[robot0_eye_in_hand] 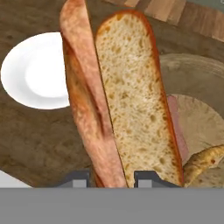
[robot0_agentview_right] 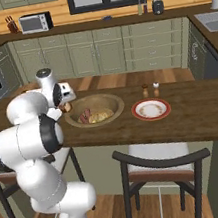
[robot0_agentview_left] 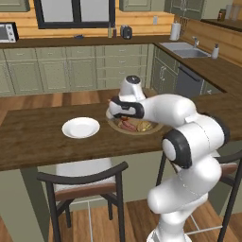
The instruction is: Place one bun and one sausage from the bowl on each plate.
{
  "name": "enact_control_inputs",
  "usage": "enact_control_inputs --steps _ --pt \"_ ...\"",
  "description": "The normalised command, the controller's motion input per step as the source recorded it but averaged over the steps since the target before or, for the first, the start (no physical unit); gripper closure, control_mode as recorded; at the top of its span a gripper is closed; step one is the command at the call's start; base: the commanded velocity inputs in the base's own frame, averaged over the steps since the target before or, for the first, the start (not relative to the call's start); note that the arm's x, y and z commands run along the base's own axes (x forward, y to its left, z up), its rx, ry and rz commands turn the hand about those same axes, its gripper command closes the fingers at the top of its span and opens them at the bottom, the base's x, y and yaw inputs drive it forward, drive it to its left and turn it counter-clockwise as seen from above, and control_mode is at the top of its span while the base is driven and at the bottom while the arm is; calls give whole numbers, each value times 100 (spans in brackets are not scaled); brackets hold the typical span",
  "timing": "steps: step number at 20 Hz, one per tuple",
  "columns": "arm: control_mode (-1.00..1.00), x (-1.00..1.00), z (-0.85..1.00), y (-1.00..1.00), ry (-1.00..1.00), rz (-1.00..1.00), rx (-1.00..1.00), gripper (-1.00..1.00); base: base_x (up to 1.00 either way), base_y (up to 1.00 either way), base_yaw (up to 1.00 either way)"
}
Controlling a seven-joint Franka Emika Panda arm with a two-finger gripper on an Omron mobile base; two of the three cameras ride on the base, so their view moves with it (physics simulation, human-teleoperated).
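My gripper is shut on a long split bun, which rises from between the fingertips. In the left base view the gripper hangs over the left rim of the tan wooden bowl. From the right base view the gripper and its bun are at the bowl's left rim. Sausages and another bun lie in the bowl. The plain white plate sits empty to the left of the bowl. The red-rimmed plate lies empty to its right.
Two small shakers stand behind the red-rimmed plate. A dark chair is tucked under the counter's near edge below the white plate, and another chair below the red-rimmed one. A sink is at the far right.
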Motion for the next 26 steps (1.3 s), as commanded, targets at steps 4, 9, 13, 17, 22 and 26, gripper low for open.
enact_control_inputs --steps 4,9,13,17,22,26 --pt "-100 -22 59 100 0 -1 16 100 0 0 0" --pt "-100 1 4 100 4 -9 5 100 0 0 0" --pt "-100 21 -15 99 17 -15 1 100 0 0 0" --pt "-100 11 -23 81 21 -14 2 100 0 0 0" --pt "-100 29 -27 33 13 -16 2 100 0 0 0" --pt "-100 55 -39 28 8 -17 0 100 0 0 0"
